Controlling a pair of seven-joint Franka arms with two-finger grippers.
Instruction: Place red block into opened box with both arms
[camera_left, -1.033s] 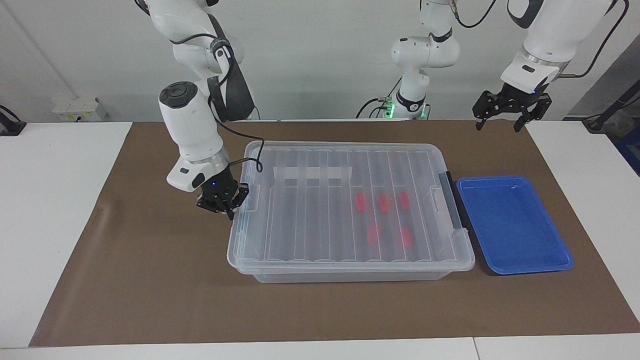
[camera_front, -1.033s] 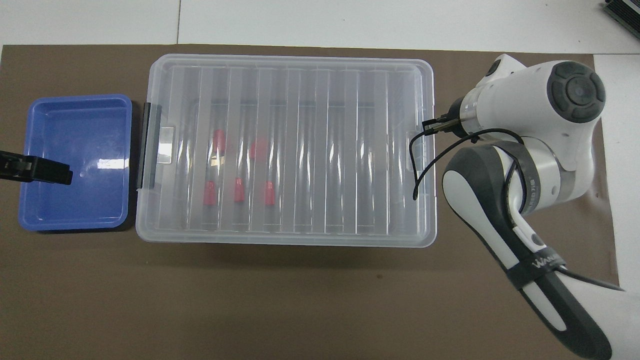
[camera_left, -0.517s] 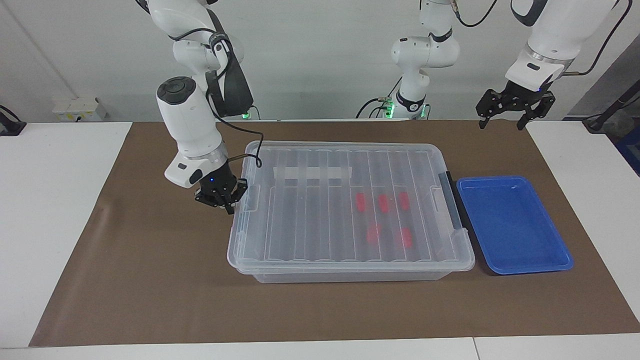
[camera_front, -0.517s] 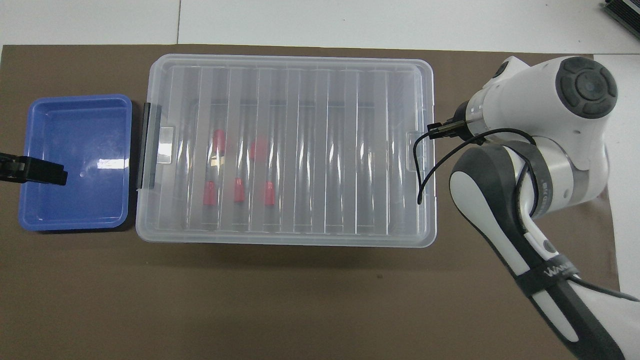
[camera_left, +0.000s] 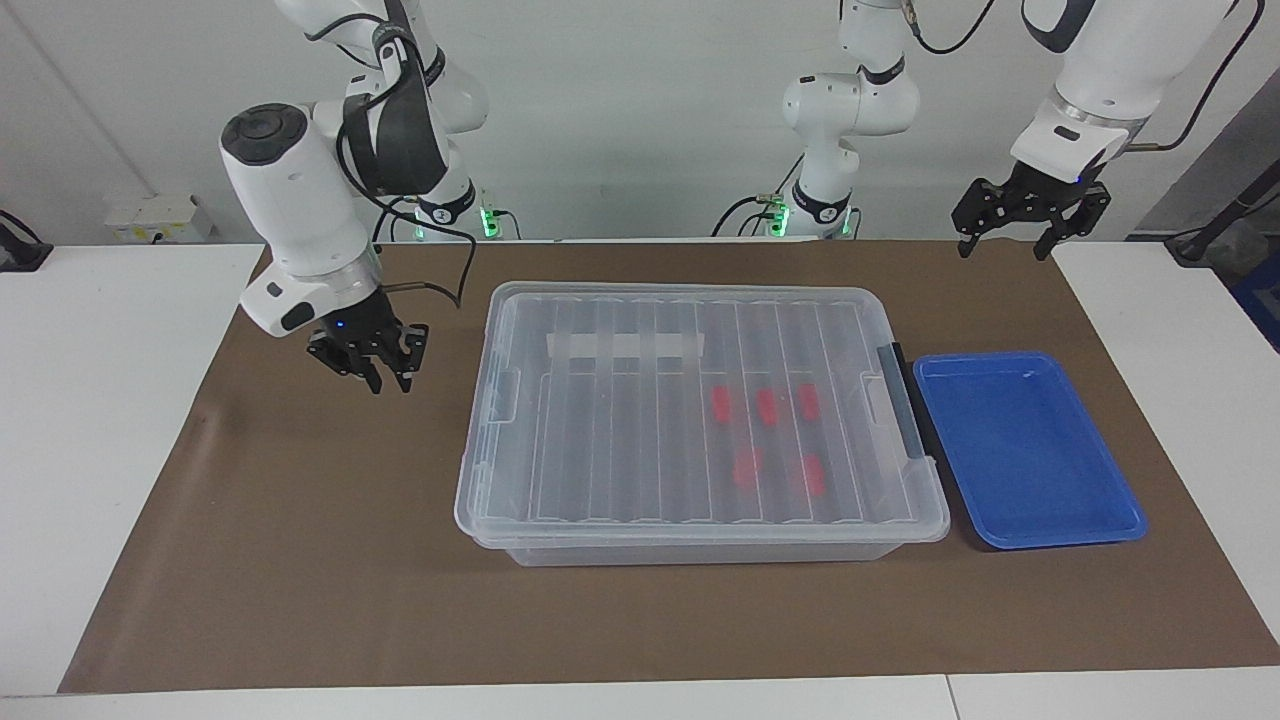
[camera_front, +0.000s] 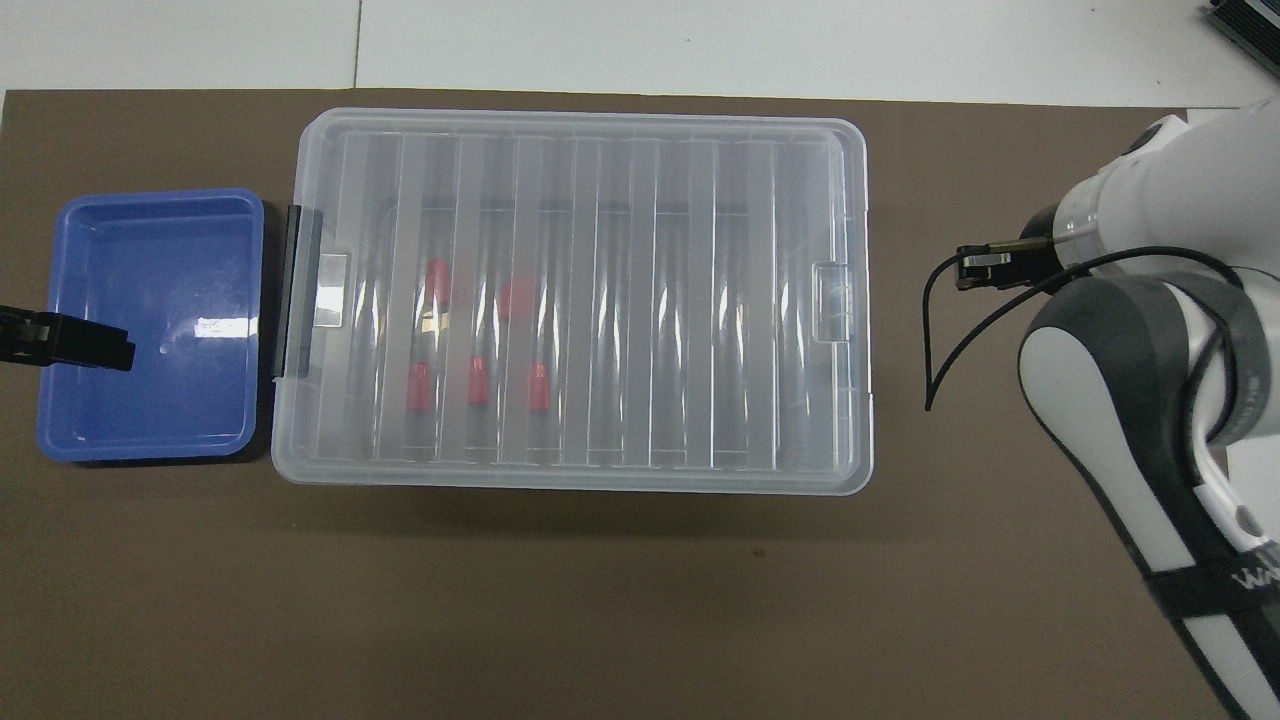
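The box (camera_left: 700, 551) is a large clear bin in the middle of the brown mat, with its ribbed lid (camera_left: 620, 440) lying shut on top. Through the lid I see several red blocks (camera_left: 767, 405) inside, toward the left arm's end (camera_front: 478, 380). My right gripper (camera_left: 390, 383) hangs over the bare mat beside the box's end, apart from it, its fingers parted and holding nothing. My left gripper (camera_left: 1003, 250) is raised high and open over the blue tray. It waits there.
A shallow blue tray (camera_left: 1030, 450) with nothing in it lies beside the box at the left arm's end (camera_front: 150, 320). A black latch (camera_left: 905, 410) sits on that end of the box. A pale reflection shows on the lid.
My right gripper has left the box's end handle, risen and swung away toward the right arm's end of the table, its fingers parting. The left gripper stayed put.
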